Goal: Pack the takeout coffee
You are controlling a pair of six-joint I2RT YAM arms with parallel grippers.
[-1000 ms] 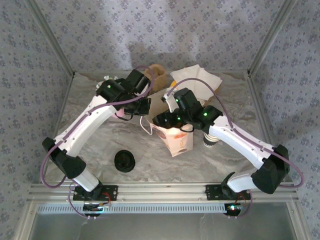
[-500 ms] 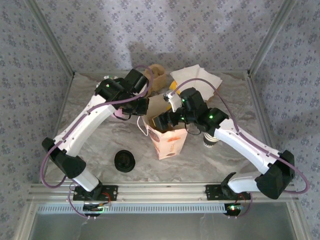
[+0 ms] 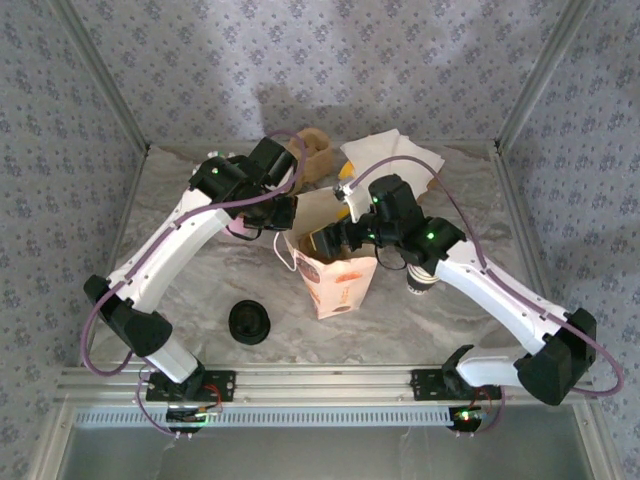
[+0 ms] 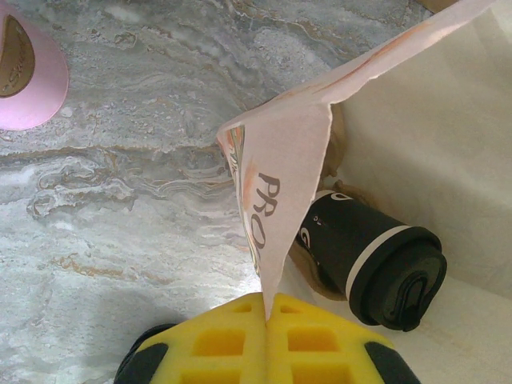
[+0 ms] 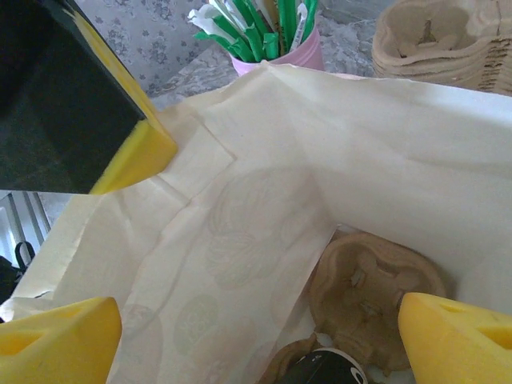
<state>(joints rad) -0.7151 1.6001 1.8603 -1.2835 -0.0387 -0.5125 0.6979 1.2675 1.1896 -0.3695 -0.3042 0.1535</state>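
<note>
The takeout coffee (image 4: 372,260), a dark cup with a pale band and a black lid, rests inside the pale paper bag (image 3: 338,278) on a brown pulp carrier (image 5: 376,292). Its top also peeks in at the bottom of the right wrist view as the coffee (image 5: 324,370). My left gripper (image 4: 266,308) is shut on the bag's rim (image 4: 276,172) and holds the mouth apart; from above it is the left gripper (image 3: 285,213). My right gripper (image 5: 256,340) hangs open over the bag's mouth, nothing between its yellow fingertips (image 5: 56,336); from above it is the right gripper (image 3: 335,240).
A stack of lidless paper cups (image 3: 425,278) stands right of the bag. Black lids (image 3: 249,322) lie near the front left. A pink cup of green straws (image 5: 276,32) and stacked pulp carriers (image 5: 444,40) stand behind the bag, with flat paper bags (image 3: 395,160) at the back.
The right gripper has drawn back and up over the bag's mouth. The bag has shifted a little left and stands straighter. The left gripper keeps its hold on the rim.
</note>
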